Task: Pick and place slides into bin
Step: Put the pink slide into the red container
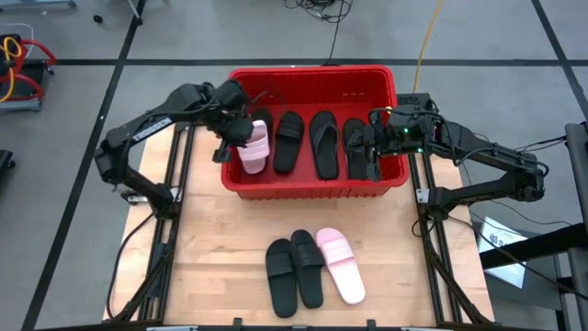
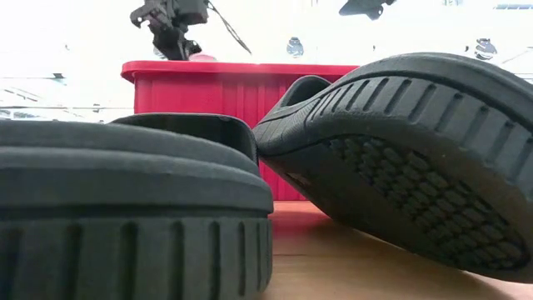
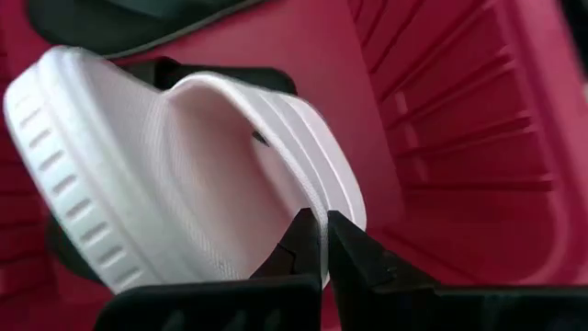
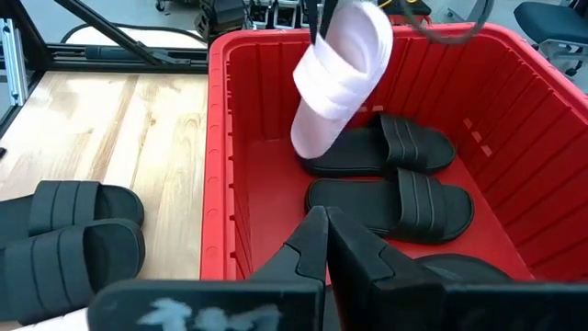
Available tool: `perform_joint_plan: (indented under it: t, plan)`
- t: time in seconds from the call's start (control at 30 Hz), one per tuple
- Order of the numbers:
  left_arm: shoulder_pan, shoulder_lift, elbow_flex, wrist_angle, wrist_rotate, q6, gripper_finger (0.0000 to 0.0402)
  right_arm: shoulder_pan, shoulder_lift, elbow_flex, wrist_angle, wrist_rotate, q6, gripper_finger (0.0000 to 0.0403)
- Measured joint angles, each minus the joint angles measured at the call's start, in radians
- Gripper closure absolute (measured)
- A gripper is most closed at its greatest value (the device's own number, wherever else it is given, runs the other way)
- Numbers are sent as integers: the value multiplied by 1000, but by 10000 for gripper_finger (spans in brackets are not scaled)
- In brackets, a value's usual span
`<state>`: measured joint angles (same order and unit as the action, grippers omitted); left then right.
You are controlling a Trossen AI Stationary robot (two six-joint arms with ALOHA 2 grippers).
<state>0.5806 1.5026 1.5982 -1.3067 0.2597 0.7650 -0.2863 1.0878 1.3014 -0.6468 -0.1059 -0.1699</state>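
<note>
The red bin stands at the table's far side with several black slides side by side on its floor. Over its left part my left gripper is shut on a pale pink slide, which in the right wrist view hangs inside the bin. My right gripper hovers over the bin's right part, shut and with nothing in it. On the near table lie two black slides and one pink slide, soles down. My left gripper pinches the edge of the pink slide's band between its two fingers, coming slanting down from above. The slide hangs tilted below the fingers, its lower end close over a black slide; whether they touch I cannot tell.
The bin's ribbed walls lie below both grippers. Bare wood lies between the bin and the slides near the front edge. In the low view those black slides fill the foreground, with the bin behind them.
</note>
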Motion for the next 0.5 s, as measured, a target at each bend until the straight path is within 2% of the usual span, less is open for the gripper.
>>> perform_joint_plan:
  t: [0.17, 0.33, 0.5]
  plan:
    - [17, 51, 3, 3, -33, 55, 401, 0, 0, 0, 7, 0, 0, 403]
    - [35, 78, 3, 26, -114, 75, 401, 0, 0, 0, 29, 0, 0, 403]
    - [59, 79, 1, 68, -130, 103, 401, 0, 0, 0, 37, 0, -7, 403]
